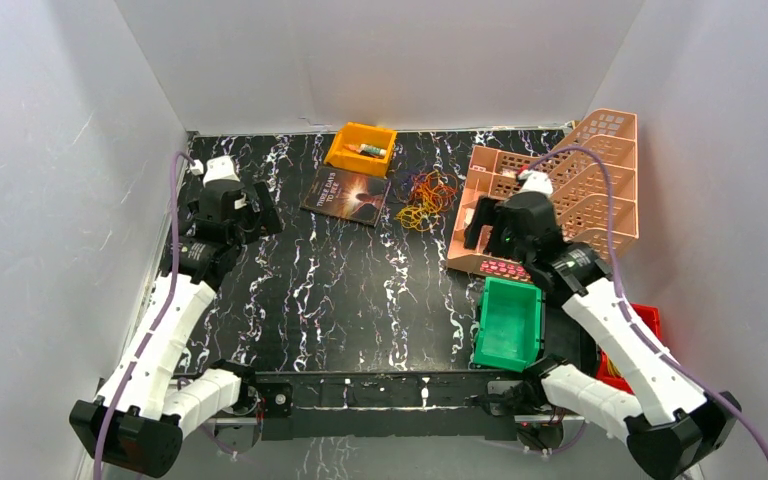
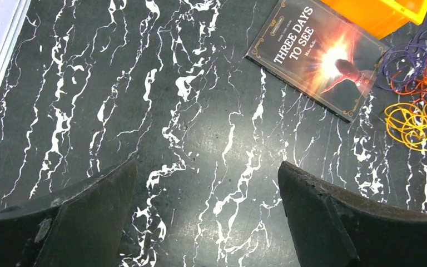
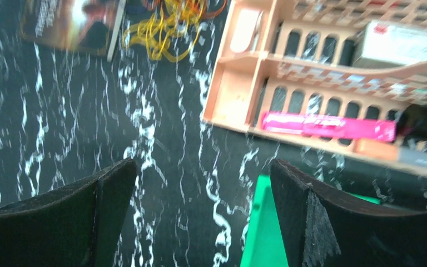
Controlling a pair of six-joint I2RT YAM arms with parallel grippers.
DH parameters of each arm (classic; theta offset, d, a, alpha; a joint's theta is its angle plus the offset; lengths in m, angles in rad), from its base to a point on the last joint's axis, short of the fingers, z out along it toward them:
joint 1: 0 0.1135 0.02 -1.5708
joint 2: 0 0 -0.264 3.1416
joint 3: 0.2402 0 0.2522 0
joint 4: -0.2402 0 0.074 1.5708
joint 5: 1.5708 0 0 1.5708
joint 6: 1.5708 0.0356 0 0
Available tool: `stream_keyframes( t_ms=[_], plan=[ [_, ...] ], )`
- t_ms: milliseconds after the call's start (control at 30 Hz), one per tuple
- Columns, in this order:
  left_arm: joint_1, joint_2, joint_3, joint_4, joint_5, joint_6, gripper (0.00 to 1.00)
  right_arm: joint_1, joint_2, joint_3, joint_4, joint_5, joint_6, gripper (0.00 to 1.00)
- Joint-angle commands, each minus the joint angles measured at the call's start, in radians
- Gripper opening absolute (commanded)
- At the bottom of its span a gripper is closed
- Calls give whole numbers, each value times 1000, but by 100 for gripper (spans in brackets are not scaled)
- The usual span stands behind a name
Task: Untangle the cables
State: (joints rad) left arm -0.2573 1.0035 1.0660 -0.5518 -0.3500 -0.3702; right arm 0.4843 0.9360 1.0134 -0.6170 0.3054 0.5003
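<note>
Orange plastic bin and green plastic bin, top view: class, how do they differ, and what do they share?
The orange plastic bin sits far back beside the dark paperback book; the green plastic bin sits near the front. The orange bin holds small items; the green bin looks empty. Both are open-topped rectangular bins.

The left arm (image 1: 160, 330) rises from its base at the near left and stretches toward the far side. Its wrist bends so that the left gripper (image 1: 253, 212) tips downward and a little to the right. Its jaws are spread wide, with nothing between the two dark fingers (image 2: 89, 211). The right arm (image 1: 625, 340) climbs from the near right and leans far and leftward. The right gripper (image 1: 488, 228) angles down and its jaws also gape wide and empty. The two grippers are well apart.
</note>
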Motion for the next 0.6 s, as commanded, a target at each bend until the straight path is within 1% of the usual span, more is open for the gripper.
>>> stream_keyframes(
  t_ms=[0, 100, 167, 367, 567],
  plan=[
    [-3, -41, -23, -7, -33, 27, 98, 157, 28, -26, -53, 133, 147, 98],
    [-3, -47, -40, -8, -46, 65, 98, 248, 52, -41, -110, 230, 239, 98],
    [-3, -50, -55, -10, -39, 101, 98, 272, 61, -62, -142, 263, 303, 99],
    [-3, -82, -114, -13, -67, 120, 98, 274, 88, -139, -164, 220, 408, 98],
    [-2, -105, -165, -14, -80, 109, 98, 274, 72, -224, -153, 200, 460, 98]
  ],
)
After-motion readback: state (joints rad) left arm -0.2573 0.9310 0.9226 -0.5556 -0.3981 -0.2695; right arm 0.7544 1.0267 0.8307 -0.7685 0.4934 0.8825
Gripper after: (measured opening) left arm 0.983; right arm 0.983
